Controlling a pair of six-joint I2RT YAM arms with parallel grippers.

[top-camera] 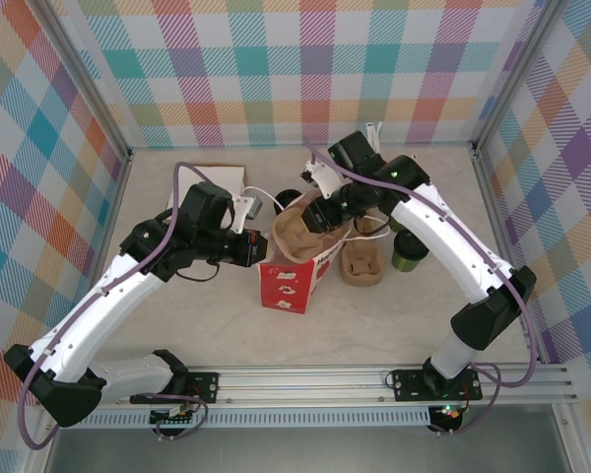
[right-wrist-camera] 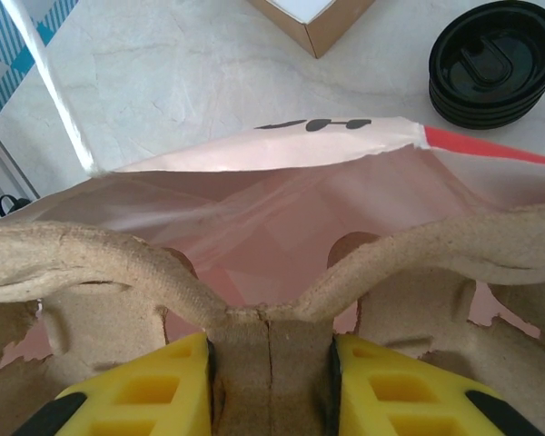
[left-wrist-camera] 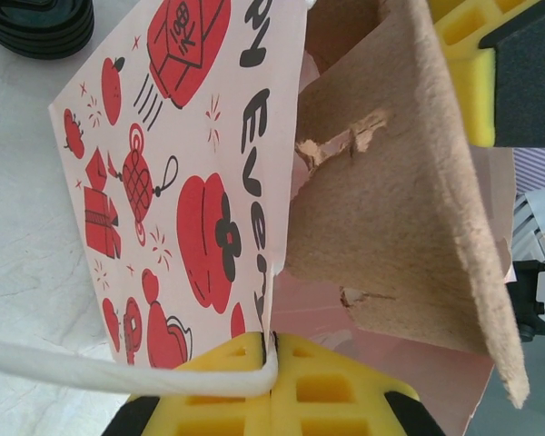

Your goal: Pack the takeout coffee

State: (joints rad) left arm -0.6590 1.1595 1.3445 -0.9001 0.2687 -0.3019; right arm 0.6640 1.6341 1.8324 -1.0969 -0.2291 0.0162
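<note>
Left fingers: together, clamped on the rim of the red-printed paper bag, its white handle running just beside them.
Right fingers: clamped on the middle ridge of a pulp cup carrier, which is tilted into the bag mouth just ahead of them.
Takeout coffee: upright on the surface, lid on, well apart from both pairs of fingers. It stands out to the right of the right fingers, past a second carrier, and is untouched.
Handling, judged: light. The thin paper wall would dent under a hard squeeze, and the lid could pop. Whether it is filled cannot be told.
Hold, judged: round the wall below the lid, gently, kept upright.
Also near: stack of black lids, beyond the bag.
</note>
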